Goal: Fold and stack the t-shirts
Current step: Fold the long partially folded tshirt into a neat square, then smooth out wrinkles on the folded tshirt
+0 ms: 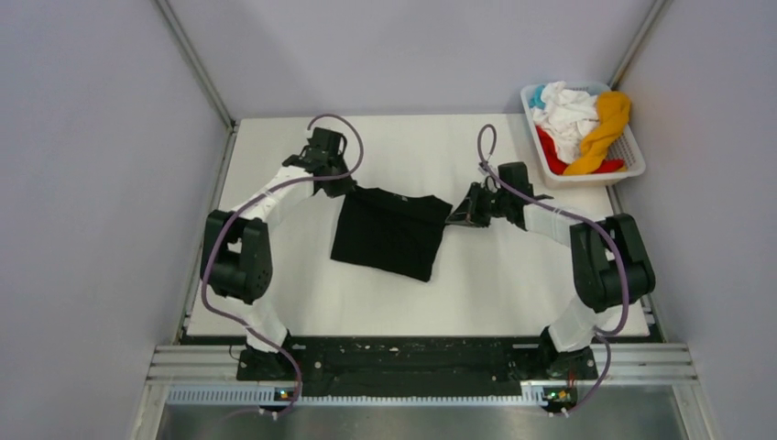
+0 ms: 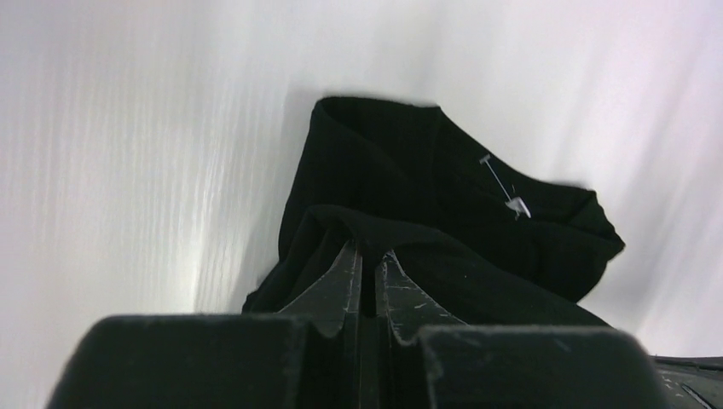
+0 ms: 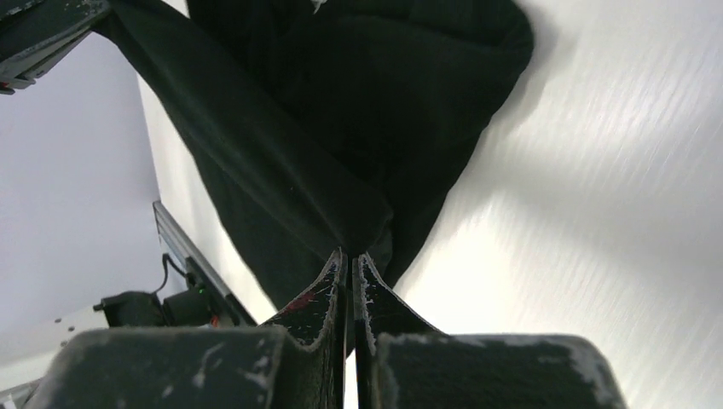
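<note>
Left gripper (image 2: 368,252): we see its jaws clenched on a raised fold of the black t-shirt (image 1: 389,234).
Right gripper (image 3: 349,257): clamped on that shirt's opposite edge.
Whereabouts: on the white table (image 1: 513,293) between both arms, seemingly half-folded.
Basket (image 1: 594,178): far right corner, heaped with other t-shirts (image 1: 577,119).

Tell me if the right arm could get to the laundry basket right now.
Likely yes: nothing lies between the right gripper and the basket, though that gripper is shut on the black shirt.
</note>
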`<state>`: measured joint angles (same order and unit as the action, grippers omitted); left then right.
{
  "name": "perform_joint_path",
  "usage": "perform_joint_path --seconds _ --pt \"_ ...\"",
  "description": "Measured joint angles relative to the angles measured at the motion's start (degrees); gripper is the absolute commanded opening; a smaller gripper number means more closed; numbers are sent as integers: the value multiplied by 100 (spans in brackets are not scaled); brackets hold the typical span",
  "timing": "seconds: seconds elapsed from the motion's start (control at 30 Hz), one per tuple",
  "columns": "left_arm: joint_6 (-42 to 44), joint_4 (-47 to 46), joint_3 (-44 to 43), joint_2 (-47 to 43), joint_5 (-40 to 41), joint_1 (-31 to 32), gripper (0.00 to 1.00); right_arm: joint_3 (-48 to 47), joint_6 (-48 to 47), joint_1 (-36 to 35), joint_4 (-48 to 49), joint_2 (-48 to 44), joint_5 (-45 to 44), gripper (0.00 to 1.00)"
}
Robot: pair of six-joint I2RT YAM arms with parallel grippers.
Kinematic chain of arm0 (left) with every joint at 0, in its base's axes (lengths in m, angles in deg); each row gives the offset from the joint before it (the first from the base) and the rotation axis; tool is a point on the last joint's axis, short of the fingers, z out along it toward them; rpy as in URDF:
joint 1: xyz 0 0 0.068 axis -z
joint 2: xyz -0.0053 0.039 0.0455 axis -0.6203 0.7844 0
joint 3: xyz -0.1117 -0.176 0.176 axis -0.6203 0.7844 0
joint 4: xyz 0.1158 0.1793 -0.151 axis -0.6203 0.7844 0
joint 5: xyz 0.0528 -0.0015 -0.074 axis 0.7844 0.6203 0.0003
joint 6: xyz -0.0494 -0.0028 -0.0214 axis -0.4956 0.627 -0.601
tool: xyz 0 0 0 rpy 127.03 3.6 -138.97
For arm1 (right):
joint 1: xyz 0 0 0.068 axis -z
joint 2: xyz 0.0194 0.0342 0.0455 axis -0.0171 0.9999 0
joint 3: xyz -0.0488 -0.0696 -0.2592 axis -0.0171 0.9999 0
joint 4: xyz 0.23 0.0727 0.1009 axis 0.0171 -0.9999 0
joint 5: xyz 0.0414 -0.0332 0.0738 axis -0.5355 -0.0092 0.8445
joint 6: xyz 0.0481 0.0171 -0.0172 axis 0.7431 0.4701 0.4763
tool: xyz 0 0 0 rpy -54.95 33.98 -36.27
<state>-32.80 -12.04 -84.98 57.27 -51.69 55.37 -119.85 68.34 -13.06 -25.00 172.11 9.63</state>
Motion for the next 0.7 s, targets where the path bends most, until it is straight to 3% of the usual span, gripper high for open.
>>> perform_joint_path --seconds 0.03,0.1,0.17,0.2,0.23,0.27,0.47,0.7 --pt "15 2 -101 155 -4 -15 17 -63 0 9 68 179 -11 14" --pt "66 2 -313 470 -37 -39 28 -177 -9 26 136 435 -37 50" --pt "114 74 -564 778 -20 -70 60 -369 -52 59 166 723 -146 75" --pt "142 133 -732 951 -17 -92 87 -466 -39 72 162 837 -208 84" --pt "175 227 -911 1104 -17 -116 97 -588 -87 87 153 953 -269 91" --pt "125 326 -1141 1287 -13 -144 99 -678 -94 105 157 1023 -302 98" --pt "177 579 -1161 1307 11 -223 99 -614 -144 118 52 588 -595 99" --pt "262 505 146 131 -487 -232 99 140 -76 -195 175 -1196 -656 99"
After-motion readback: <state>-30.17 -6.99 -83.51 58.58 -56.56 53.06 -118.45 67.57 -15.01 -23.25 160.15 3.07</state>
